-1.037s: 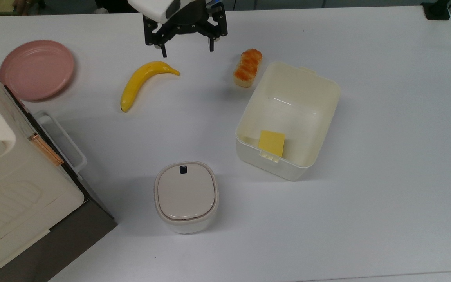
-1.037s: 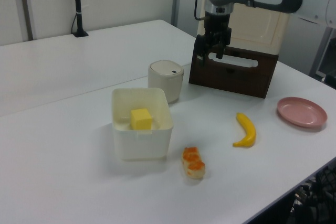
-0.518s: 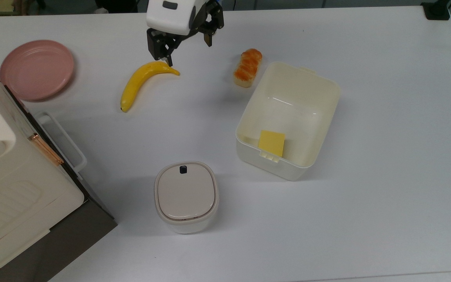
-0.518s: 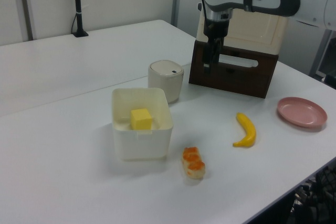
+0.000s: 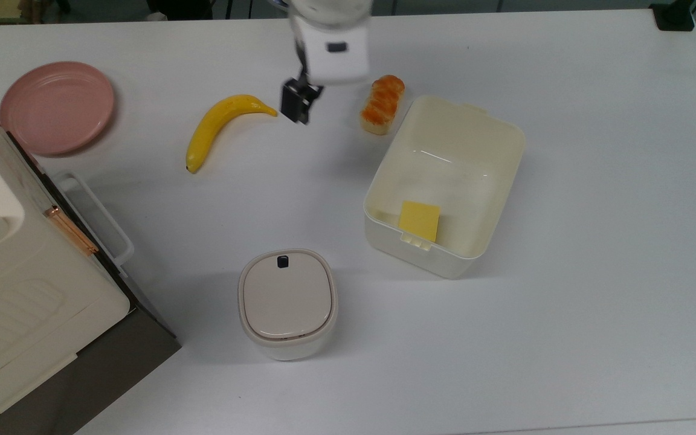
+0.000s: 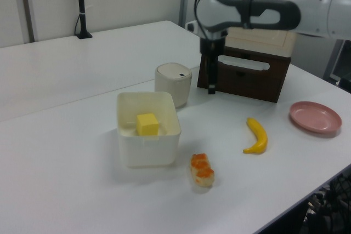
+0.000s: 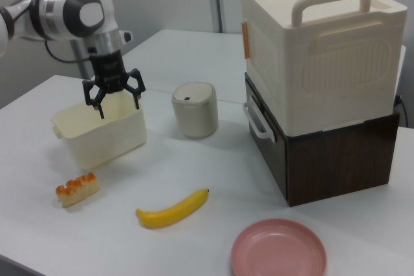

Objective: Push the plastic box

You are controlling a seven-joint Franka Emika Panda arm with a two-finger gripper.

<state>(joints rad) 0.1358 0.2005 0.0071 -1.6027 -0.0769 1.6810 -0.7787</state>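
Plastic box (image 5: pixel 444 184) sits on the table (image 5: pixel 596 241) beside the bread (image 5: pixel 382 104), untouched; gripper (image 7: pixel 117 100) hangs above, fingers spread, holding nothing. Likely light, stiff and easy to slide, so press low on a side wall

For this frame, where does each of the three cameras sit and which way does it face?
Top view: overhead, looking straight down at the table; the white wrist and gripper show.
Left view: raised above one table side, looking across the plastic box toward the stacked appliance; the arm reaches in.
Right view: opposite side, appliance nearest; the open gripper hangs in front of the box.
All three share the box and banana.
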